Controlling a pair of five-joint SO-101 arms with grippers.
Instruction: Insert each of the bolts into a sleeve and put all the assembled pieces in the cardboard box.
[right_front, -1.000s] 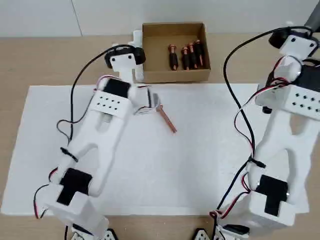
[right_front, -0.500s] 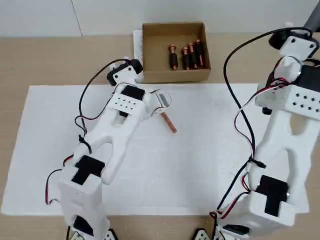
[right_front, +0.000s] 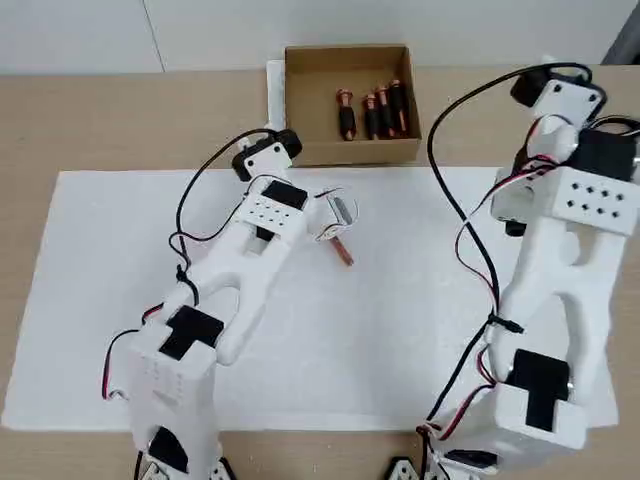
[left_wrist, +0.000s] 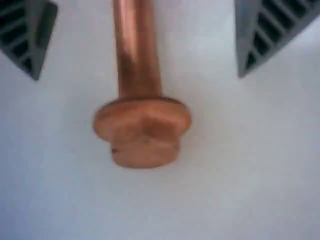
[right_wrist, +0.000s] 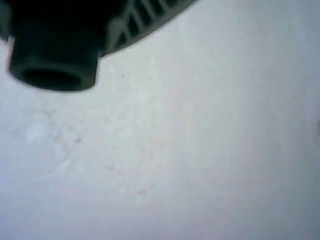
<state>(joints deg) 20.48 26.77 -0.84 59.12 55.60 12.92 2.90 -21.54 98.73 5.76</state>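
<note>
A copper bolt (right_front: 343, 252) lies on the white mat (right_front: 420, 330), below the cardboard box (right_front: 295, 105). My left gripper (right_front: 335, 222) hangs over the bolt's upper end and is open. In the left wrist view the bolt (left_wrist: 140, 100) lies between the two grey fingers (left_wrist: 27, 35), head towards the camera, touching neither. My right gripper (right_front: 512, 215) is at the mat's right side, shut on a black sleeve (right_wrist: 52, 60) whose open end shows above the mat. Several assembled pieces (right_front: 375, 110) lie in the box.
The box stands at the table's far edge, just beyond the mat. Black cables loop off both arms. The mat's middle and left parts are bare white surface.
My left arm has swung right and its gripper has come down over the bolt. The right arm has shifted slightly left. The bolt has not moved.
</note>
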